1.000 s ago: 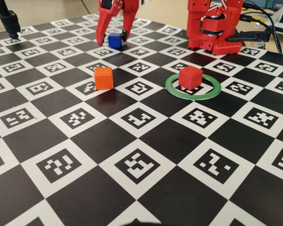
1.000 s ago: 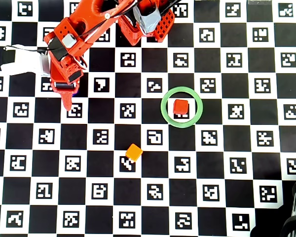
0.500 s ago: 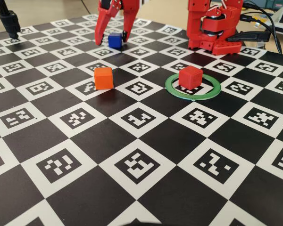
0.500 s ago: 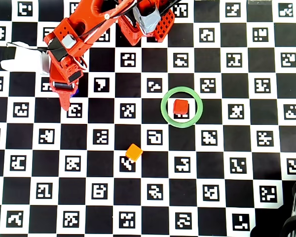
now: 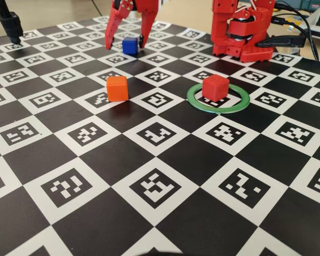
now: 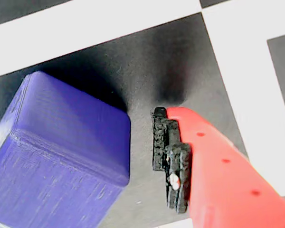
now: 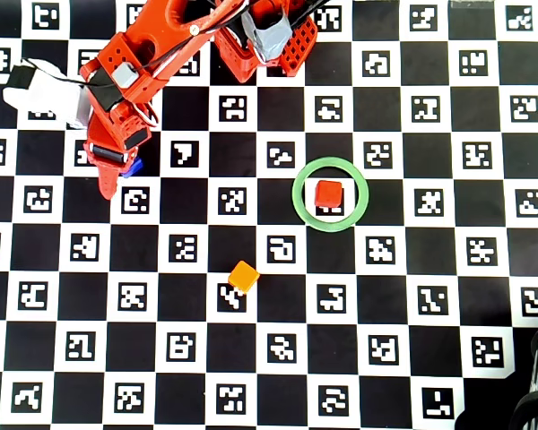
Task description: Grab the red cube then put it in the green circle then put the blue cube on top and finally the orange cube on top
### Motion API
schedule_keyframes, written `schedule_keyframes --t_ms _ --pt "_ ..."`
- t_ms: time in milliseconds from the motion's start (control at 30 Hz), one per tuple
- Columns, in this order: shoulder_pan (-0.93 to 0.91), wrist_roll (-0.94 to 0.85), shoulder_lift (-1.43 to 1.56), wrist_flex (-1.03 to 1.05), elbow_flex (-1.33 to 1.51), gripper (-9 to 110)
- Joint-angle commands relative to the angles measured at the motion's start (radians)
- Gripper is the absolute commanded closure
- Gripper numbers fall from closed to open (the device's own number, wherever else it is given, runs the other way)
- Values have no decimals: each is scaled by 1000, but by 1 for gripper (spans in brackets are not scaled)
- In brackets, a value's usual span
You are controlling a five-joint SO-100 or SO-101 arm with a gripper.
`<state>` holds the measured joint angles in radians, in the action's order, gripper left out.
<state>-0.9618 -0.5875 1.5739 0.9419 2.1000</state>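
The red cube (image 5: 215,87) sits inside the green circle (image 5: 218,111), at its middle; both also show in the overhead view, the cube (image 7: 328,193) and the ring (image 7: 298,194). The blue cube (image 5: 130,45) rests on the board toward the back, left of centre. My red gripper (image 5: 125,45) is open and lowered around it, one finger on each side. In the wrist view the blue cube (image 6: 61,152) fills the left, and one black-padded fingertip (image 6: 173,161) stands a small gap to its right; the other finger is out of view. The orange cube (image 5: 117,88) lies alone nearer the front (image 7: 244,276).
The arm's red base (image 5: 240,32) stands at the back right, with cables (image 5: 304,26) beside it. A black stand (image 5: 10,24) is at the back left corner. The checkerboard mat (image 5: 160,186) with printed markers covers the table.
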Motion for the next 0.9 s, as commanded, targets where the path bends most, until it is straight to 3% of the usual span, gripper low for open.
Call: schedule_keyframes --t_ms 0,867 --pt "18 46 25 -6 -23 59" --pt "38 391 15 3 -44 59"
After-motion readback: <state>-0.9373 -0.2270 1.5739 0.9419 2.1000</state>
